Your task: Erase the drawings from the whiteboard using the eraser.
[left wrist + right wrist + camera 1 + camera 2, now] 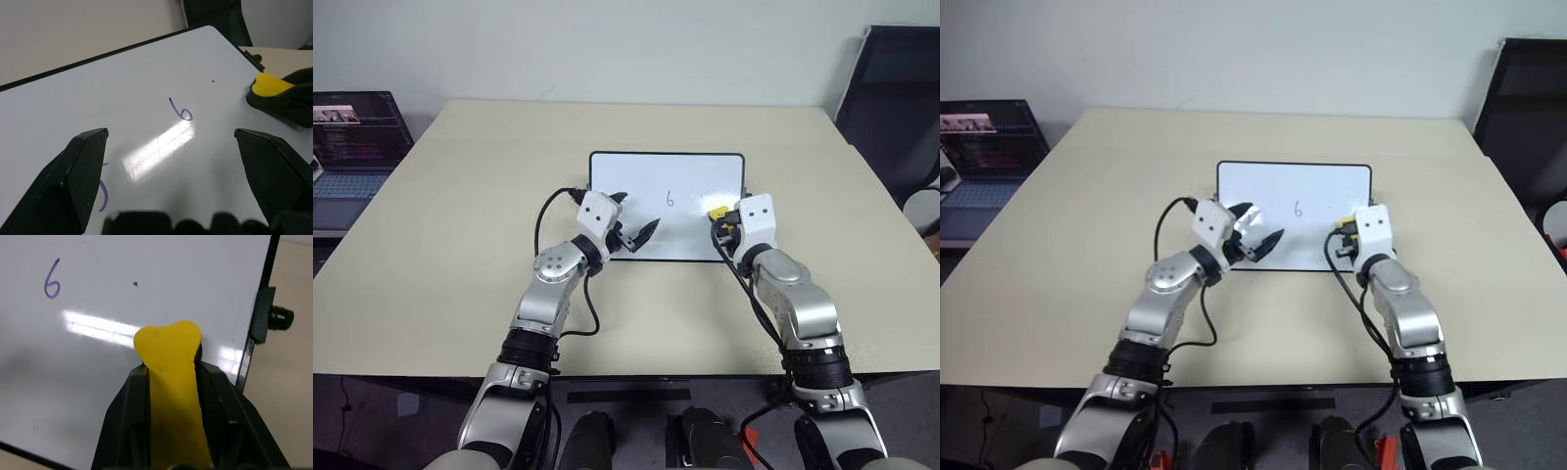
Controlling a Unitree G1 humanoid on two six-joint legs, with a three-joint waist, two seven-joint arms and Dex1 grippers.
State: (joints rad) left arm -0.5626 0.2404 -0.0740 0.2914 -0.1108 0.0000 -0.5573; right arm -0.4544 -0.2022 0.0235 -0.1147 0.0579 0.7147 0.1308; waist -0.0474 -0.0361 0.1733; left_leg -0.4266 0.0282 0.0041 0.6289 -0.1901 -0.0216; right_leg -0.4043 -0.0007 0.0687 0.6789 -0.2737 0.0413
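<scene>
Eraser: one yellow eraser (168,367), pinched between the right fingers (215,406), long axis along them, tip on the board's right part.
Drawings: a "6" (182,110) mid-board; part of one more stroke (103,195) beside the left finger (digit unreadable).
Board: one board (685,176), long side across the surface (460,215), right edge just beside the eraser; open white between eraser and "6".
Left gripper (171,142): fingers wide apart, empty, over the board's left part.
Laptop (352,147): one, far left.
</scene>
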